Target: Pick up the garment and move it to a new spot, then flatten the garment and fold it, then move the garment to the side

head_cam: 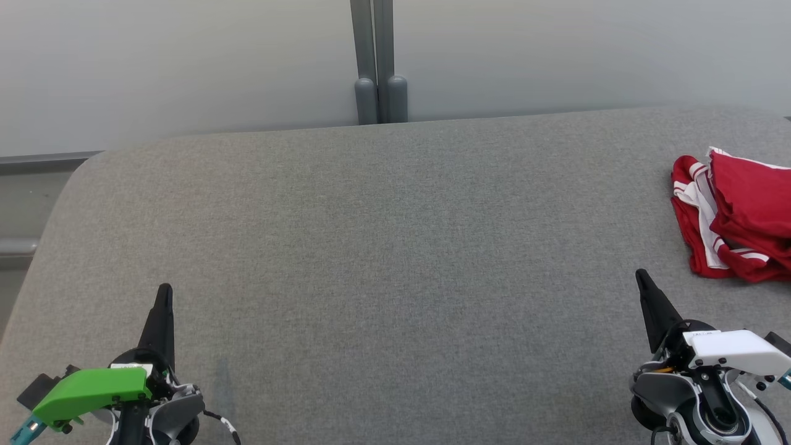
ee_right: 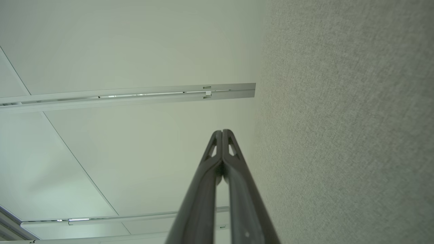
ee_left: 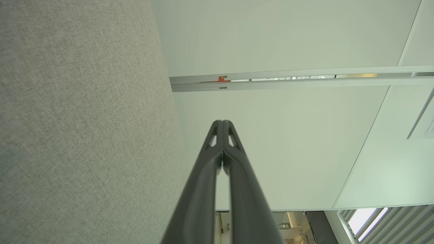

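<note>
A red garment [head_cam: 738,216] with white stripes lies folded at the right edge of the grey table [head_cam: 383,247] in the head view, partly cut off by the frame. My left gripper [head_cam: 164,290] rests at the lower left, shut and holding nothing, far from the garment. At the lower right my right gripper [head_cam: 640,275] is shut and empty too, its tip a short way left of and below the garment. In the left wrist view the left gripper [ee_left: 222,122] has its fingertips pressed together. The right wrist view shows the right gripper [ee_right: 222,131] the same way.
A pale wall with a grey vertical post [head_cam: 378,68] stands behind the table's far edge. The table's rounded left corner [head_cam: 80,173] drops away beside a grey rail. Both wrist views look along the fabric surface toward pale wall panels.
</note>
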### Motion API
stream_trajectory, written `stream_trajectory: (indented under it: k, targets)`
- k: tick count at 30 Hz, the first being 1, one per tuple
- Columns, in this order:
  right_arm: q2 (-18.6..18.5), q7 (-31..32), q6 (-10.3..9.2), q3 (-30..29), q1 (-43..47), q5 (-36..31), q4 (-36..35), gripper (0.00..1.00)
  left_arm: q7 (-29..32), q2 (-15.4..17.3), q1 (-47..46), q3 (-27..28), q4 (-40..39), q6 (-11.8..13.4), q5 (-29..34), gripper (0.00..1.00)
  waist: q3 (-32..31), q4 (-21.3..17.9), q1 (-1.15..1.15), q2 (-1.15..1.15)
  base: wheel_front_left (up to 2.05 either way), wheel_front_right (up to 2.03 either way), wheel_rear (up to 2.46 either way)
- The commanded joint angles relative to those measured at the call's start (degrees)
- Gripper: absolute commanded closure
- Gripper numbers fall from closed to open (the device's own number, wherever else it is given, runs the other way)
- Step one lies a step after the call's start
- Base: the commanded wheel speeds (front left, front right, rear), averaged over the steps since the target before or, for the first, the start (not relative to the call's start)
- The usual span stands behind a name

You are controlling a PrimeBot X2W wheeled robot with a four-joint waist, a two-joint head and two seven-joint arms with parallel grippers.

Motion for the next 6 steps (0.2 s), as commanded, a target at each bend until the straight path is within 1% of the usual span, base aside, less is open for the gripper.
stream_trajectory:
  k: [1, 6]
  targets:
    - [-0.2, 0.2, 0.04, -0.1, -0.4, 0.4, -0.3, 1.0, 0.3, 0.3, -0.6, 0.1, -0.1, -0.3, -0.1, 1.0, 0.0, 0.0, 0.0, 0.0, 0.0, 0.0, 0.0]
    - [-0.2, 0.2, 0.04, -0.1, -0.4, 0.4, -0.3, 1.0, 0.3, 0.3, -0.6, 0.1, -0.1, -0.3, -0.1, 1.0, 0.0, 0.0, 0.0, 0.0, 0.0, 0.0, 0.0]
